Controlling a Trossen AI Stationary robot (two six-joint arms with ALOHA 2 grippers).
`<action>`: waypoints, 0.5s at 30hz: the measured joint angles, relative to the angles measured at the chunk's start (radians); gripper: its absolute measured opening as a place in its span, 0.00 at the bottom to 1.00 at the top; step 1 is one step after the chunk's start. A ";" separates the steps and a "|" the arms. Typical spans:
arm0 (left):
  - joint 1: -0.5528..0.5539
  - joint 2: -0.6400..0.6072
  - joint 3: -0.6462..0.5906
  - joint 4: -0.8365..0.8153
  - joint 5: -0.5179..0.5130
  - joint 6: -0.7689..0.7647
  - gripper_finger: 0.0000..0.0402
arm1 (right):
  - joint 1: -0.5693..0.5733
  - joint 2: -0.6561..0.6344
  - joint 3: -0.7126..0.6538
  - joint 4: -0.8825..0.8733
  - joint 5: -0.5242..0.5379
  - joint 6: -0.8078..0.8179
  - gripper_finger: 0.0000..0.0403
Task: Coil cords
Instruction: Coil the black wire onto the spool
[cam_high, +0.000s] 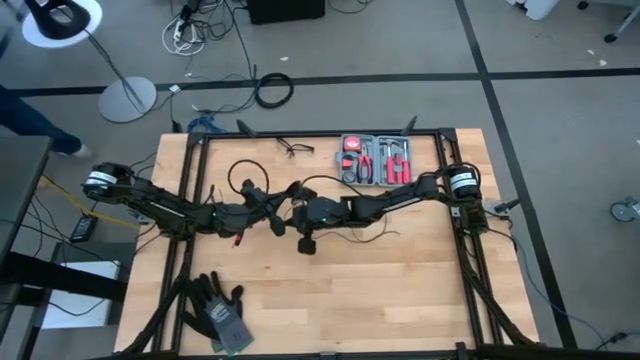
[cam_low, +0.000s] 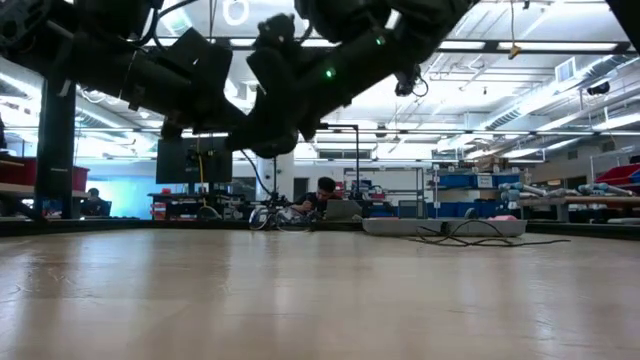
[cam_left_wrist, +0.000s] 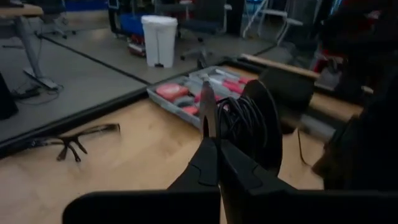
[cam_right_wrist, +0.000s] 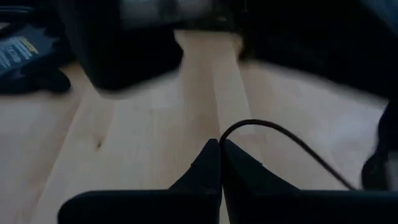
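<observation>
1. Above the middle of the wooden table (cam_high: 400, 290), the left gripper (cam_high: 283, 205) and the right gripper (cam_high: 298, 214) meet almost tip to tip, both raised off the surface.
2. The left gripper's jaws are pressed together on a bundle of thin black cord (cam_left_wrist: 245, 121), its loops bunched just beyond the fingertips.
3. The right gripper (cam_right_wrist: 220, 146) has its jaws together on a strand of the same cord, which arcs away from the tips over bare wood.
4. More of the cord trails loose on the table to the right, near the arm.
5. A grey tool tray (cam_high: 376, 160) with red-handled tools sits at the far edge, with glasses (cam_left_wrist: 74, 142) to its left.
6. Dark gloves (cam_high: 218, 310) lie at the near left.
</observation>
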 joint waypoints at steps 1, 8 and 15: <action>0.000 0.000 0.000 -0.015 0.011 -0.009 0.00 | 0.000 -0.003 0.009 -0.018 -0.009 -0.008 0.00; 0.000 0.000 0.000 -0.097 0.095 -0.044 0.00 | -0.009 -0.013 0.059 -0.125 -0.017 -0.040 0.00; 0.000 0.000 0.000 -0.106 0.147 -0.054 0.00 | -0.022 -0.044 0.063 -0.203 -0.015 -0.041 0.00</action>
